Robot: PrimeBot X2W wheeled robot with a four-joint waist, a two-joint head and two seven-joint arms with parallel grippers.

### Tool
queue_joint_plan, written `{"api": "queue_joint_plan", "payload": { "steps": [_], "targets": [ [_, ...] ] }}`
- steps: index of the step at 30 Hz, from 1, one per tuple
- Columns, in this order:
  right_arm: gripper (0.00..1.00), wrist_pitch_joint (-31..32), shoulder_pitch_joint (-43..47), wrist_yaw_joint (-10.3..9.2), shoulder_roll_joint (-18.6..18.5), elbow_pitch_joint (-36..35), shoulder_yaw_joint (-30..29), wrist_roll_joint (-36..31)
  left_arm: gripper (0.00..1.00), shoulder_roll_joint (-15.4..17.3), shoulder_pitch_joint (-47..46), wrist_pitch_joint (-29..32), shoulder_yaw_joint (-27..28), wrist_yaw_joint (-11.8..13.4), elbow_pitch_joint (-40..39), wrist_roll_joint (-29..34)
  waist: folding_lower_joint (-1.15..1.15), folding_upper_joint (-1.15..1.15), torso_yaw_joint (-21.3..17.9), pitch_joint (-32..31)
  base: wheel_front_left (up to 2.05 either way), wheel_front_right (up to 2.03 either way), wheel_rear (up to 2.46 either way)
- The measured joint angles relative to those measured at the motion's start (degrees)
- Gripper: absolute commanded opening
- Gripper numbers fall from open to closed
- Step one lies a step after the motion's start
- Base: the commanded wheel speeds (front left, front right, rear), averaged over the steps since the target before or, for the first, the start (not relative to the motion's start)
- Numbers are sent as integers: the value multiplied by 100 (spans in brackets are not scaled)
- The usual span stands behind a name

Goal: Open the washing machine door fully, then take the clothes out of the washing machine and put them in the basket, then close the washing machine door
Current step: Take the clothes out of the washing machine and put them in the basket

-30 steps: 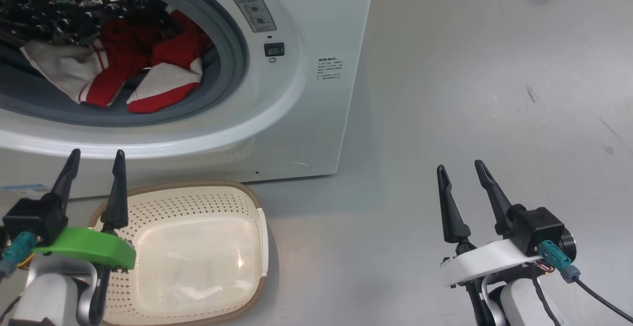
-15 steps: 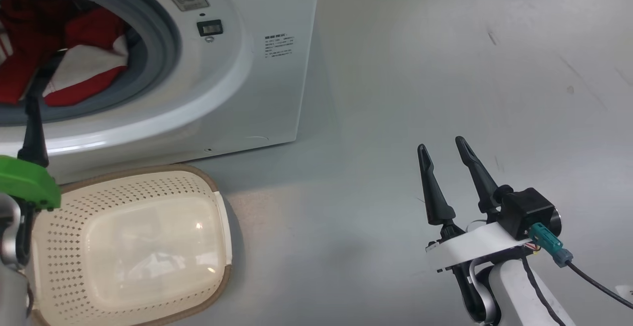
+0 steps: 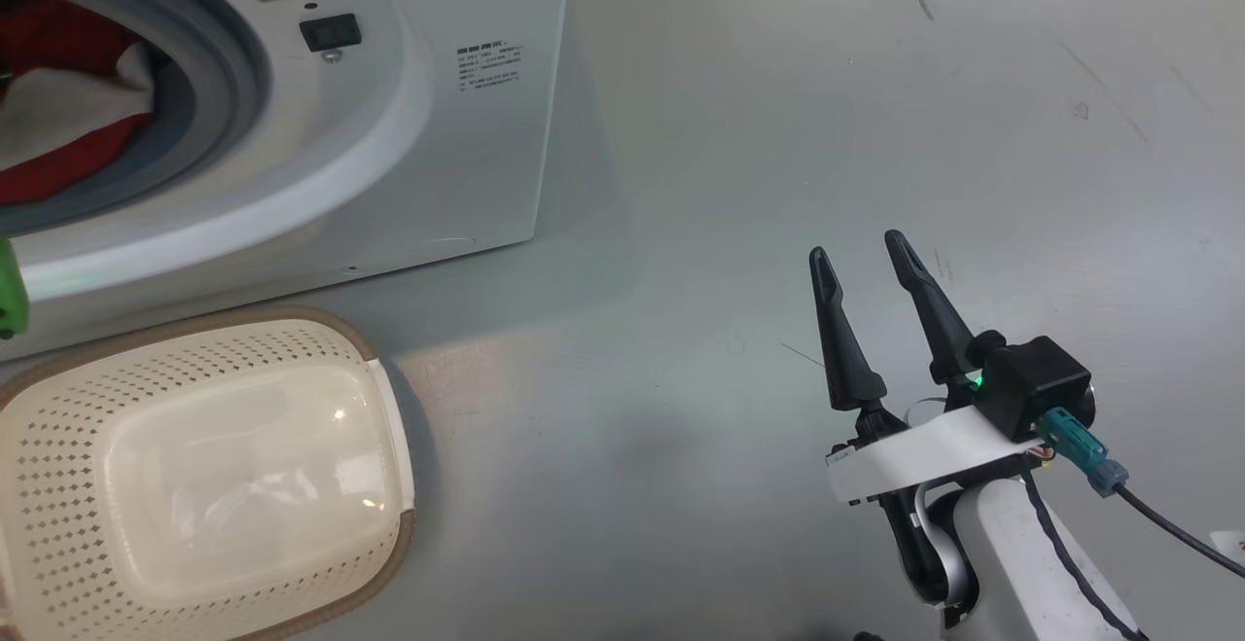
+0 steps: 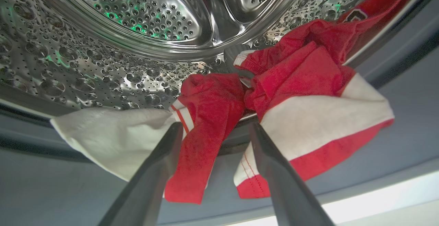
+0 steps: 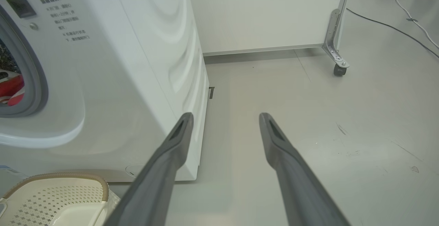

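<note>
1. The red-and-white jersey (image 4: pixel 212 116) lies in the steel drum (image 4: pixel 137 13), draped over the grey seal (image 4: pixel 51 185) right at my left gripper (image 4: pixel 216 125), whose jaws are wide and hold nothing.
2. The washer mouth is open. I judge unloading not yet begun, with nothing in the basket (image 3: pixel 58 369).
3. My right gripper (image 3: pixel 855 245) is wide and idle over the grey floor (image 3: pixel 778 87), with the washing machine (image 3: pixel 467 135) to its left.

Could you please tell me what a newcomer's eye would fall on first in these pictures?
The bright red and white clothes draped at the mouth of the shiny perforated drum stand out first, the open left gripper pointing at them. Next comes the empty cream basket on the floor before the white washing machine, at the head view's lower left; the right gripper hangs open over floor at its lower right.
</note>
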Motion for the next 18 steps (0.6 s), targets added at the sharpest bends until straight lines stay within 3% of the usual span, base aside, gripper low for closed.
{"api": "queue_joint_plan", "payload": {
  "steps": [6, 18],
  "targets": [
    [100, 0, -110, -19, 0, -11, 148, 108, 100, 260, -328, 250, -75, 42, 312, 219, 0, 0, -67, 73, 0, 0, 0],
    [100, 0, -182, -100, -1, -16, 225, 175, 100, 303, -819, 590, -272, 38, 877, 321, 0, 0, -187, 193, 0, 0, 0]
  ]
}}
